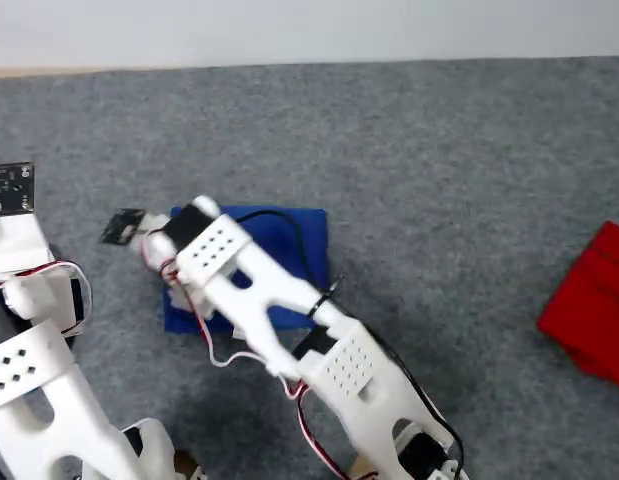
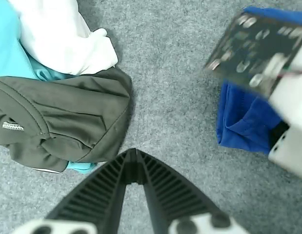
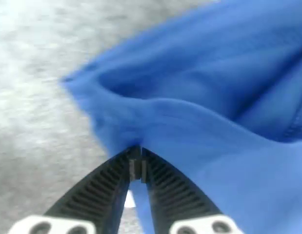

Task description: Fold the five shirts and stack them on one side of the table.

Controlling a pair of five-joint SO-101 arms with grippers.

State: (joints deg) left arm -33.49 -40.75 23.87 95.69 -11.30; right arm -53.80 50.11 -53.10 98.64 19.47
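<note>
A blue shirt (image 1: 289, 235) lies folded on the grey table (image 1: 439, 150), left of the middle. My right gripper (image 3: 135, 155) is shut on a raised fold of the blue shirt (image 3: 214, 126) near its edge; in the high view that arm (image 1: 239, 280) reaches across the shirt. My left gripper (image 2: 136, 155) is shut with nothing in it, hanging over bare table. Just beyond it lies a loose pile: a dark olive shirt (image 2: 63, 122), a white shirt (image 2: 58, 39) and a cyan shirt (image 2: 9, 48). The blue shirt (image 2: 243, 117) lies beside that pile.
A red shirt (image 1: 589, 300) lies folded at the table's right edge. The left arm (image 1: 34, 380) takes up the front left corner. The right arm's circuit board (image 2: 255, 46) juts out past the blue shirt's left edge. Open table stretches across the back and the middle right.
</note>
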